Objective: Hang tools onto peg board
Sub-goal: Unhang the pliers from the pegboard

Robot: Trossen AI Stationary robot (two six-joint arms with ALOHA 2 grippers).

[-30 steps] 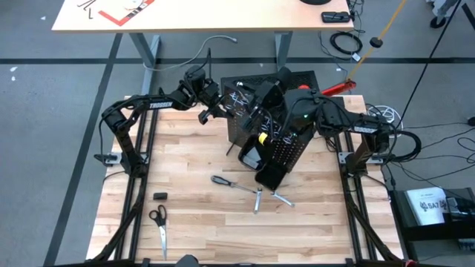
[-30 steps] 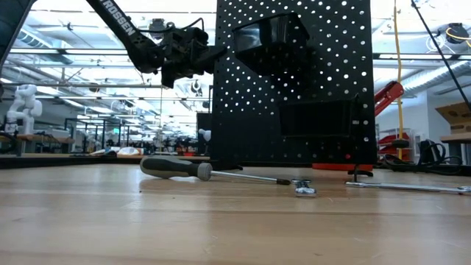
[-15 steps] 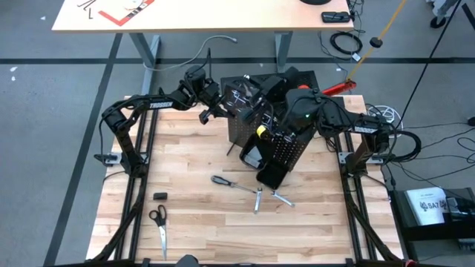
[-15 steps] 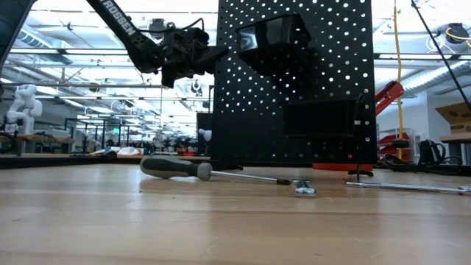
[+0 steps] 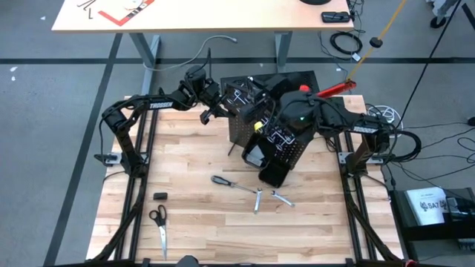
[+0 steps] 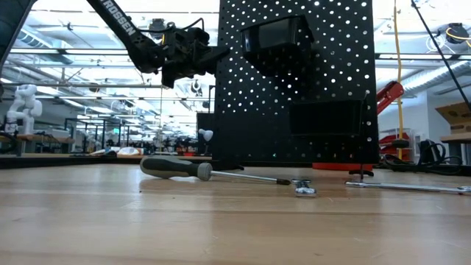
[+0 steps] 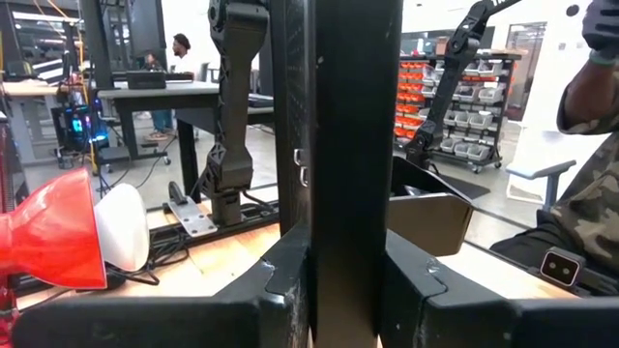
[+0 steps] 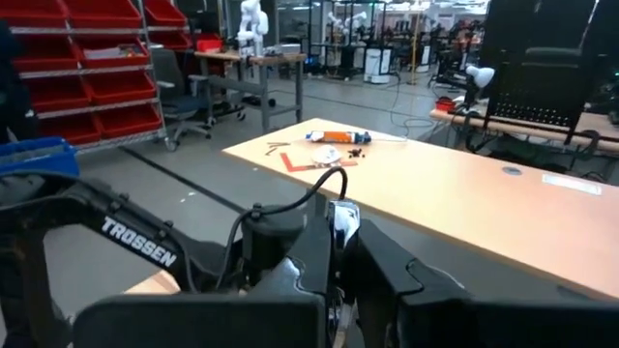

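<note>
Wooden table (image 5: 200, 193), left tool (image 7: 344, 280) clamping peg board (image 6: 294, 81); screwdriver (image 6: 199, 170) lying.

peg board (image 5: 271, 141) mid-table, screwdriver (image 5: 231, 185) before it; scissors (image 5: 159, 226) front-left

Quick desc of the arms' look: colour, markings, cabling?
Both arms are dark, jointed links. The left arm bears white TROSSEN lettering; the right arm has white lettering too, unreadable. A green light shows near the right wrist. Black cables loop by the right arm's base.
</note>
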